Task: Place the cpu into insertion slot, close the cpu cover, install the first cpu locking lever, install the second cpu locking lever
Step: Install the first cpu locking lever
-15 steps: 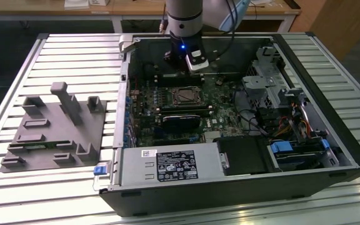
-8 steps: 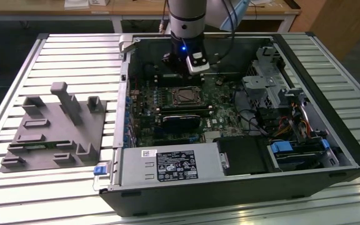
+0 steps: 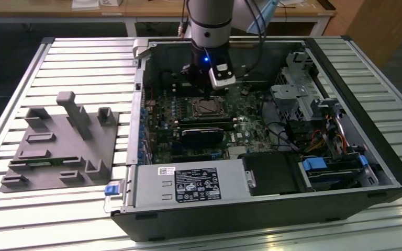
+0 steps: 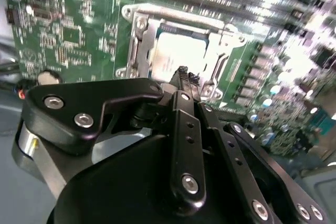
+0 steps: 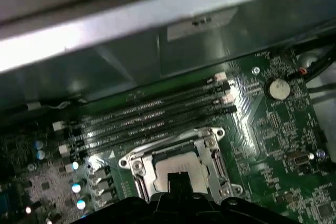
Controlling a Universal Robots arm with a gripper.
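The cpu [image 4: 178, 55] lies flat in the insertion slot [image 3: 208, 107] on the green board, its pale silvery top showing in both wrist views [image 5: 176, 167]. The cpu cover [image 4: 137, 40], a silvery frame with a square window, lies down around the chip [image 5: 137, 165]. My gripper [image 4: 184, 73] hangs just above the socket, its black fingertips pressed together and nothing between them. In the first wrist view the gripper [image 5: 178, 179] sits over the chip's edge. I cannot tell how the locking levers stand.
The open computer case [image 3: 368, 151] lies on a slatted table. Long black memory slots [image 5: 152, 114] run beside the socket, a black fan unit [image 3: 201, 137] and a grey power supply [image 3: 187, 184] sit nearer. A grey fixture block [image 3: 61, 146] stands at the exterior view's left.
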